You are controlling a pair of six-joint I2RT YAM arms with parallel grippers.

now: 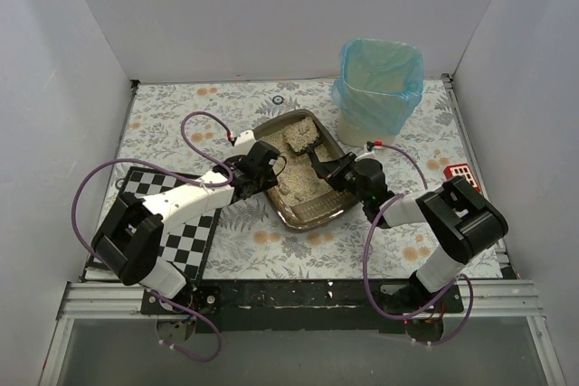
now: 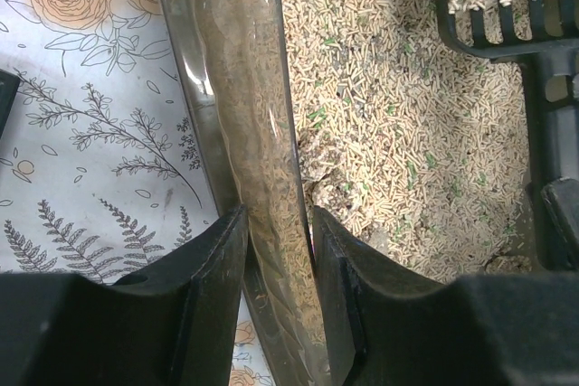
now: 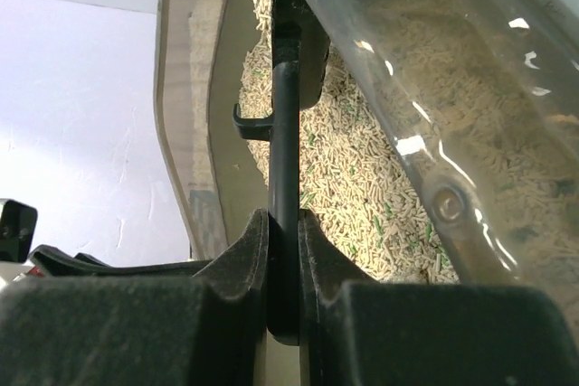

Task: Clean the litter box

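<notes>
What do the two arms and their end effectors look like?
The left arm and right arm share white links and boxy black joint housings, each trailed by a looping purple cable. The left end effector and right end effector have thick matte-black fingers.

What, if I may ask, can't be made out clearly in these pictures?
- Scoop head: left wrist view, cut off by the top and right edges.
- Red object near the right arm: top view, too small to identify.
- Bin bottom: top view, hidden by its own near wall.
- Small dark ring beyond the litter box: top view, too small.
</notes>
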